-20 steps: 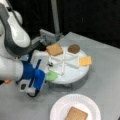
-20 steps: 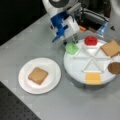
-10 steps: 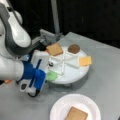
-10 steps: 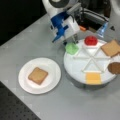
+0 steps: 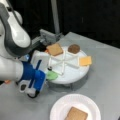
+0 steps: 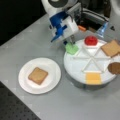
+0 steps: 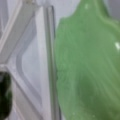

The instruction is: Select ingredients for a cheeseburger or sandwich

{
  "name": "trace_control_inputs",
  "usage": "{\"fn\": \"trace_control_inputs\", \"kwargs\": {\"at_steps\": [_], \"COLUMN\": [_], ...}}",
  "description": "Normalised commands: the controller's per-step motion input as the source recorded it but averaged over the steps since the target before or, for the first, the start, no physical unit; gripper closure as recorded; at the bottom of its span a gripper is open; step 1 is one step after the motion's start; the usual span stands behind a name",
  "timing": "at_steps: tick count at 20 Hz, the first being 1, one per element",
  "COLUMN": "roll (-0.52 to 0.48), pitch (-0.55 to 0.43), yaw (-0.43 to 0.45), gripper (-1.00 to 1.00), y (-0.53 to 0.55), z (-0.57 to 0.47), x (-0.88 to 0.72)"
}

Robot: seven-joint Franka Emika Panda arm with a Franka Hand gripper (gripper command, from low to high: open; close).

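Note:
The white sectioned tray (image 5: pixel 75 72) holds the ingredients: a tan bread square (image 5: pixel 54 49), a brown patty disc (image 5: pixel 74 48), an orange cheese square (image 5: pixel 85 60) and a green lettuce piece (image 5: pixel 51 75). The red tomato disc (image 6: pixel 90 40) shows in a front view. My gripper (image 6: pixel 72 43) is low over the lettuce piece (image 6: pixel 72 48) at the tray's edge and is closing. In the wrist view the lettuce (image 7: pixel 87 65) fills the right side, with one dark finger (image 7: pixel 3 96) at the left edge. A single bread square (image 6: pixel 38 75) lies on the white plate (image 6: pixel 25 85).
The arm's white and blue wrist (image 5: pixel 32 75) crowds the tray's left side. Raised dividers (image 7: pixel 48 62) split the tray into sections. A grey bracket and a pole (image 5: pixel 55 17) stand behind the tray.

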Motion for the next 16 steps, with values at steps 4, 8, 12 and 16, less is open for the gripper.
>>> {"fn": "trace_control_inputs", "kwargs": {"at_steps": [4, 8, 12, 16], "roll": [0.212, 0.202, 0.156, 0.12], "pitch": [0.0, 0.006, 0.037, 0.071], "yaw": [0.037, 0.02, 0.009, 0.003], "gripper": [1.0, 1.0, 1.0, 1.0], "y": [-0.09, -0.08, -0.09, -0.1], "z": [-0.01, 0.0, 0.01, 0.08], "x": [0.21, 0.21, 0.22, 0.23]}}
